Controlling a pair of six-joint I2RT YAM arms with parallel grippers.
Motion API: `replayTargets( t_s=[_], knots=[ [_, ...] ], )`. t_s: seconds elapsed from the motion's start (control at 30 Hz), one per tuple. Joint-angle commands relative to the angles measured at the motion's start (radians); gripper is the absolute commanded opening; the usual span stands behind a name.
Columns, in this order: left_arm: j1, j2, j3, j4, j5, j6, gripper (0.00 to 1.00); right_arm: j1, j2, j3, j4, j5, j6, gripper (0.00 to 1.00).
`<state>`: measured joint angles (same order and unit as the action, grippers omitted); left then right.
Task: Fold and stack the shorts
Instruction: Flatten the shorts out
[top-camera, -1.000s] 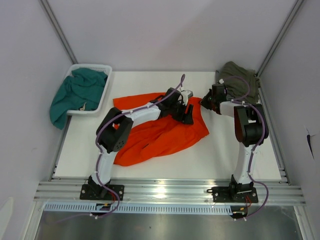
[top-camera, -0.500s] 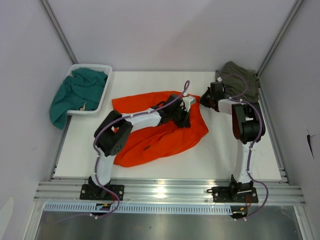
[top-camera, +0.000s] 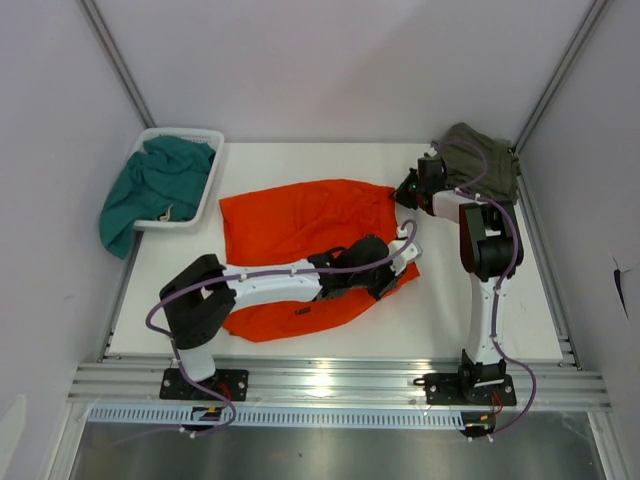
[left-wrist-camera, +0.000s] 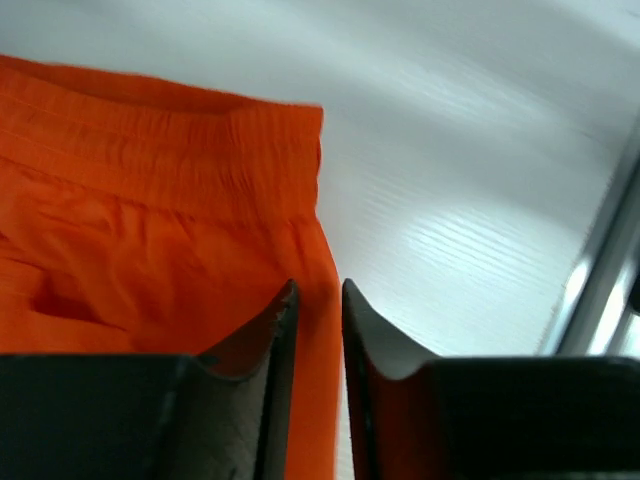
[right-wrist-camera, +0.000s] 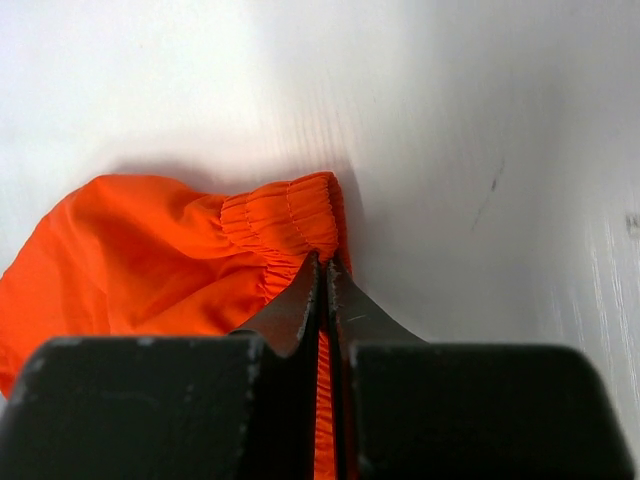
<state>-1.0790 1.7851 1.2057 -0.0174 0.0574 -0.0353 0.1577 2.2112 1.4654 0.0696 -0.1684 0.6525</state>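
Observation:
The orange shorts (top-camera: 290, 225) lie spread on the white table, waistband toward the right. My left gripper (top-camera: 408, 250) is at their near right corner. In the left wrist view the jaws (left-wrist-camera: 318, 290) stand almost together with the orange fabric edge (left-wrist-camera: 150, 200) between them. My right gripper (top-camera: 403, 192) is at the far right corner. In the right wrist view it (right-wrist-camera: 325, 262) is shut on the gathered waistband (right-wrist-camera: 285, 215). Olive-green shorts (top-camera: 480, 160) lie crumpled at the back right, behind the right gripper. A teal garment (top-camera: 150, 185) hangs out of a white basket.
The white basket (top-camera: 180, 133) stands at the back left, on the table. Grey walls close in on both sides. A metal rail (top-camera: 320, 380) runs along the near edge, with both arm bases on it.
My left gripper has moved nearer and to the right, and my right gripper only slightly farther back. The orange shorts are now spread flatter between them.

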Motion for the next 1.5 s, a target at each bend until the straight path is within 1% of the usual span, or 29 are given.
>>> replayTargets(
  t_s=[0.0,0.1,0.17,0.2,0.27,0.33,0.37,0.4,0.5,0.53,0.57,0.63,0.7,0.73,0.8,0.83,0.9,0.93,1.03,1.13,1.17,1.2,1.23,1.3,1.37,1.4,1.43,1.47],
  knots=[
    [-0.070,-0.035,-0.020,0.005,0.015,0.032,0.28,-0.010,0.051,0.052,-0.028,0.020,-0.051,0.00],
    [-0.102,0.006,-0.015,0.010,0.012,0.032,0.32,-0.010,0.064,0.068,-0.030,0.010,-0.071,0.00],
    [-0.121,0.036,-0.008,0.013,0.019,0.026,0.32,-0.010,0.071,0.075,-0.028,0.009,-0.077,0.00],
    [-0.127,0.040,-0.006,0.011,0.027,0.025,0.34,-0.012,0.074,0.076,-0.028,0.006,-0.079,0.00],
    [-0.140,0.027,-0.021,0.057,0.038,0.018,0.37,-0.017,0.079,0.073,-0.016,-0.011,-0.090,0.00],
    [-0.139,-0.001,-0.041,0.080,0.050,0.002,0.47,-0.020,0.079,0.072,-0.008,-0.023,-0.093,0.00],
    [-0.137,-0.039,-0.063,0.102,0.041,-0.005,0.52,-0.024,0.077,0.070,-0.005,-0.026,-0.096,0.00],
    [-0.131,-0.058,-0.083,0.105,0.042,-0.017,0.61,-0.024,0.077,0.075,-0.007,-0.029,-0.100,0.01],
    [-0.061,-0.134,-0.127,0.120,0.099,-0.058,0.71,-0.030,0.074,0.093,-0.017,-0.028,-0.120,0.01],
    [-0.015,-0.156,-0.152,0.128,0.110,-0.089,0.72,-0.030,0.074,0.111,-0.030,-0.020,-0.128,0.02],
    [0.007,-0.200,-0.165,0.138,0.098,-0.103,0.74,-0.032,0.077,0.122,-0.042,-0.014,-0.137,0.02],
    [0.072,-0.245,-0.215,0.145,0.087,-0.141,0.74,-0.030,0.079,0.153,-0.063,0.006,-0.146,0.02],
    [0.112,-0.309,-0.238,0.142,0.020,-0.190,0.74,-0.032,0.074,0.162,-0.125,0.039,-0.146,0.02],
    [0.161,-0.329,-0.273,0.142,0.010,-0.207,0.74,-0.033,0.073,0.165,-0.142,0.079,-0.139,0.01],
    [0.211,-0.371,-0.310,0.142,-0.020,-0.262,0.76,-0.044,0.068,0.158,-0.136,0.083,-0.117,0.01],
    [0.268,-0.400,-0.323,0.117,-0.052,-0.281,0.77,-0.047,0.061,0.156,-0.140,0.104,-0.111,0.01],
    [0.330,-0.423,-0.337,0.091,-0.053,-0.328,0.77,-0.050,0.047,0.147,-0.160,0.145,-0.097,0.01],
    [0.376,-0.440,-0.337,0.048,-0.111,-0.340,0.77,-0.061,0.030,0.138,-0.156,0.168,-0.081,0.01],
    [0.425,-0.457,-0.337,-0.015,-0.178,-0.356,0.78,-0.076,0.012,0.119,-0.172,0.234,-0.048,0.02],
    [0.439,-0.466,-0.331,-0.079,-0.261,-0.374,0.79,-0.084,-0.004,0.108,-0.203,0.299,-0.018,0.02],
    [0.448,-0.463,-0.328,-0.104,-0.264,-0.382,0.80,-0.086,-0.013,0.095,-0.199,0.308,-0.010,0.03],
    [0.459,-0.455,-0.325,-0.114,-0.264,-0.393,0.80,-0.087,-0.021,0.064,-0.167,0.294,-0.011,0.16],
    [0.485,-0.451,-0.318,-0.122,-0.268,-0.402,0.80,-0.087,-0.028,0.056,-0.163,0.293,-0.013,0.32],
    [0.520,-0.422,-0.281,-0.134,-0.257,-0.410,0.81,-0.080,-0.053,0.050,-0.163,0.296,-0.025,0.57],
    [0.571,-0.383,-0.238,-0.185,-0.296,-0.416,0.81,-0.061,-0.096,0.052,-0.162,0.314,-0.066,0.65],
    [0.593,-0.344,-0.177,-0.226,-0.300,-0.419,0.81,-0.054,-0.105,0.059,-0.172,0.323,-0.083,0.70],
    [0.635,-0.326,-0.160,-0.242,-0.301,-0.420,0.81,-0.047,-0.113,0.091,-0.189,0.328,-0.097,0.71],
    [0.655,-0.311,-0.144,-0.251,-0.303,-0.425,0.80,-0.037,-0.120,0.111,-0.227,0.334,-0.128,0.71]
  ],
)
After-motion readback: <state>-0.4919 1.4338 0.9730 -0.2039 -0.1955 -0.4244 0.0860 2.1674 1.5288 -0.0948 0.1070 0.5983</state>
